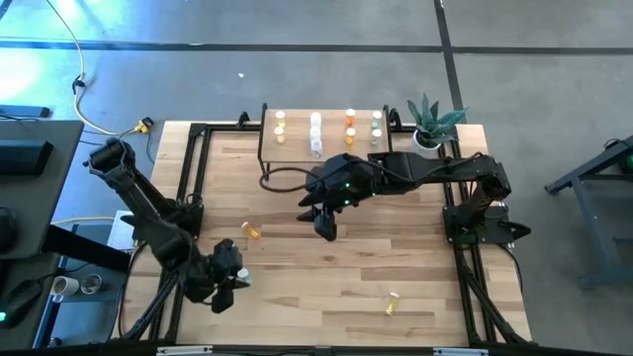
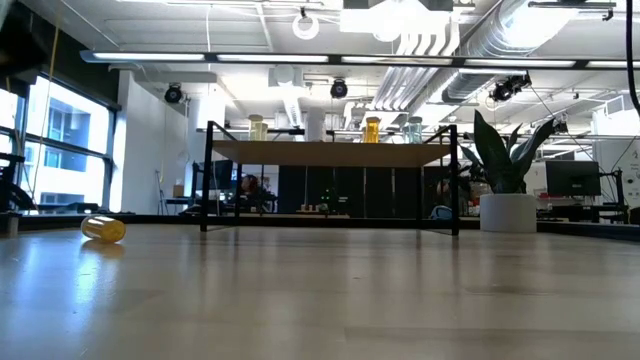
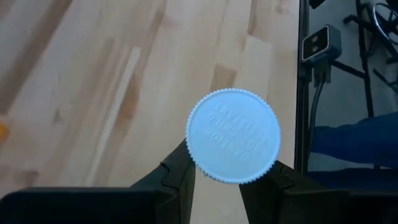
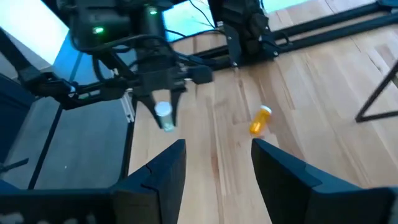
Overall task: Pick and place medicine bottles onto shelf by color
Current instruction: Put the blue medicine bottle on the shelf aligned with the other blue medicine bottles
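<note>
The shelf (image 1: 297, 143) (image 2: 330, 155) stands at the table's far edge with several medicine bottles upright on top, in rows by color. An orange bottle (image 1: 252, 229) (image 4: 260, 120) (image 2: 103, 229) lies on its side left of the middle. A yellow one (image 1: 392, 304) lies near the front edge. At the front left, my left gripper (image 1: 235, 283) (image 3: 227, 177) is shut on a pale bottle with a white cap (image 3: 233, 135) (image 4: 164, 117). Over the table's middle, my right gripper (image 1: 324, 229) (image 4: 217, 162) hangs open with nothing between its fingers. My left gripper pinches the pale bottle between its two fingers (image 3: 180, 177), on opposite sides just under the white cap's rim (image 3: 199, 163). The cap faces back along the fingers and hides the body there. The fingers slant down from the front left. The bottle (image 4: 166, 123) is lifted clear of the table.
A potted green plant (image 1: 427, 133) (image 2: 505, 190) stands at the back right beside the shelf. Black frame rails (image 1: 188, 178) run along the table's left and right edges. Bare wood lies between the shelf and the front edge.
</note>
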`<state>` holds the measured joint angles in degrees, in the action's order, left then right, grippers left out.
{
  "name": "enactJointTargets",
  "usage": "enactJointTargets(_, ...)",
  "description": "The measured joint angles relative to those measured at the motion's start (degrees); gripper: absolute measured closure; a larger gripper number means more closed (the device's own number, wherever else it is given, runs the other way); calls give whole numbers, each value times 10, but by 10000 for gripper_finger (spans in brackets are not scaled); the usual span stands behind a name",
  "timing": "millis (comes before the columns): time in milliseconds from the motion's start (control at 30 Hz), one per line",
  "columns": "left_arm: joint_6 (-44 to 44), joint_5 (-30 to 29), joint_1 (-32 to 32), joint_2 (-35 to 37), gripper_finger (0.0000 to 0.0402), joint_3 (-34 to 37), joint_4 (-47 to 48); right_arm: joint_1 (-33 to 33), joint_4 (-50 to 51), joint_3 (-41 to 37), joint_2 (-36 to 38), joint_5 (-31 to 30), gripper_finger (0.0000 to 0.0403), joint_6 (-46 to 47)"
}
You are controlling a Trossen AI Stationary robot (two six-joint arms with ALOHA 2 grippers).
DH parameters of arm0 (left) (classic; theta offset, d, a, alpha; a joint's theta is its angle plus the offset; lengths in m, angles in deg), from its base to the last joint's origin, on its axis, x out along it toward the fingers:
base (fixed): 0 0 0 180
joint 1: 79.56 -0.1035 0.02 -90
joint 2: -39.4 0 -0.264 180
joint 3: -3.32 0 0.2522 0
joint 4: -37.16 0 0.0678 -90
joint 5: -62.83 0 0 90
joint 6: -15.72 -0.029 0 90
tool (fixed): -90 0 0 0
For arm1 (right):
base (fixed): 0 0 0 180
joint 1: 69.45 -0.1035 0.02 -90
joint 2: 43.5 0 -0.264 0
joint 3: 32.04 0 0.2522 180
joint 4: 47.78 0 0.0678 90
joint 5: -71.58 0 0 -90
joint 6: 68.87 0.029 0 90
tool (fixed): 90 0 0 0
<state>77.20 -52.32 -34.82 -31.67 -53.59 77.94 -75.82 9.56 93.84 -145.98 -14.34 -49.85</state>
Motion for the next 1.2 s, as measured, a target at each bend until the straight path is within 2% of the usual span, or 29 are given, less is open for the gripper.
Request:
enactJointTargets(233,-123,52,-76,21,310,-3,-3,-13,-19,0,0,-4,213,-15)
enactJointTargets(467,-252,95,-152,21,310,-36,0,-13,-22,0,0,-22,195,-41)
enactJointTargets(733,-344,148,-236,21,310,-75,43,-13,-22,0,0,-22,194,-75)
enactJointTargets(1200,-458,172,-365,20,310,-130,67,-7,-57,0,-45,-22,194,-144)
